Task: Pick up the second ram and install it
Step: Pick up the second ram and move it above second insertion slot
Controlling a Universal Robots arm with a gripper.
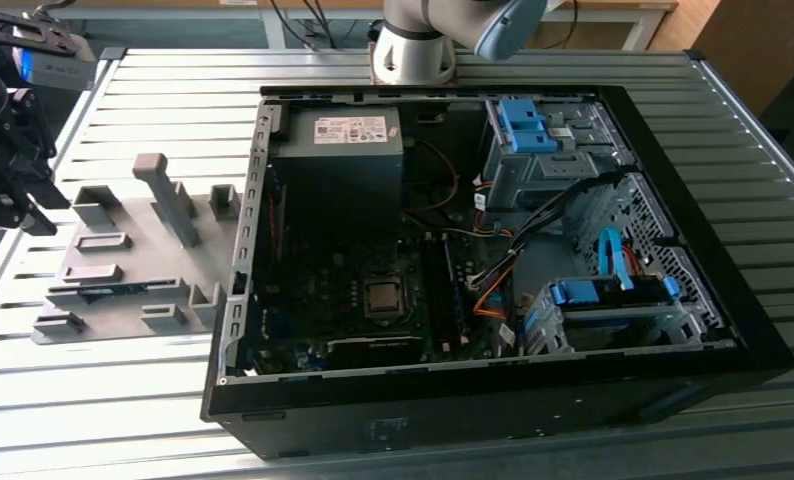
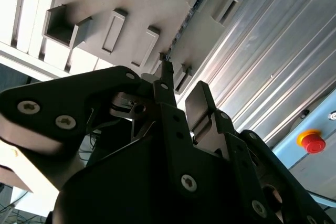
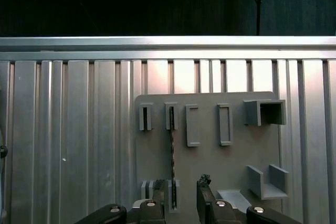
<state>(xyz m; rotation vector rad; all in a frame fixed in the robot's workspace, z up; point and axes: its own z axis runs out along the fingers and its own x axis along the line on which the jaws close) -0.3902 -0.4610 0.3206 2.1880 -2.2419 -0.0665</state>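
Exterior view: I see the open computer case (image 1: 504, 230) on the slatted bench (image 1: 717, 130). At this view's left is the grey fixture (image 1: 130, 250), where the second ram (image 1: 104, 291) lies as a thin dark strip in its slot. My claw (image 1: 24, 205) hangs above the fixture's outer end, apart from it. In the second wrist view the claw (image 2: 181, 95) is open, its fingers (image 2: 197, 100) parted with nothing between them, and the ram (image 2: 185, 22) stands edge-on in the fixture beyond. In the first wrist view the ram (image 3: 171, 156) runs as a dark line towards the gap in the claw (image 3: 181, 195), nearer one finger than the other. I judge it light and stiff but fragile, so I would pinch the flat faces near mid-length, off the chips and contact edge.
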